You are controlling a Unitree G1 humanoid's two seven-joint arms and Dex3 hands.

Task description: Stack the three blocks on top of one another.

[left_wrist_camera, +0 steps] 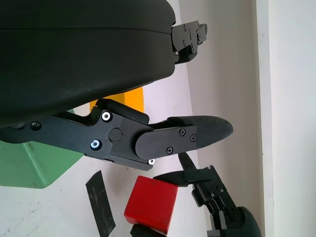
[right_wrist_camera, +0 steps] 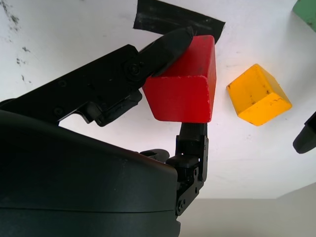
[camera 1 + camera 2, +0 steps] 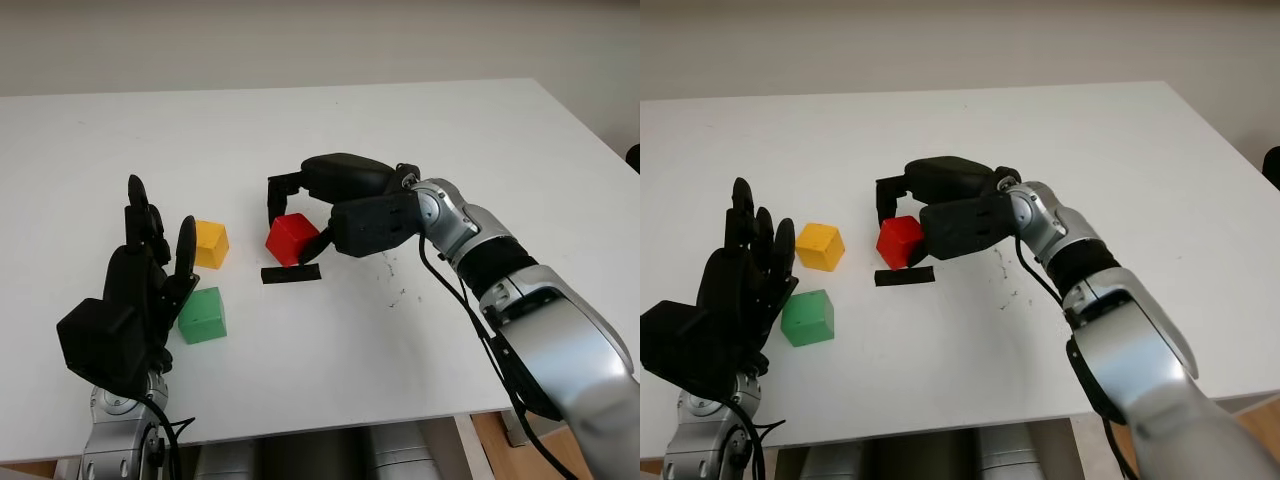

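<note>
three blocks (image 3: pixel 291 239) on white table (image 3: pixel 420 150)

A white desk (image 3: pixel 420 130) takes up most of the scene, its far edge running across just below a plain pale wall (image 3: pixel 300 40). The desk's right edge slants from the far right toward the near side. Its top is lightly scuffed, with small dark specks (image 3: pixel 395 290) right of centre, and a short strip of black tape (image 3: pixel 291 274) lies flat near the middle. Past the near right corner, a patch of wooden floor (image 3: pixel 490 440) shows. The light is soft and even.
</note>
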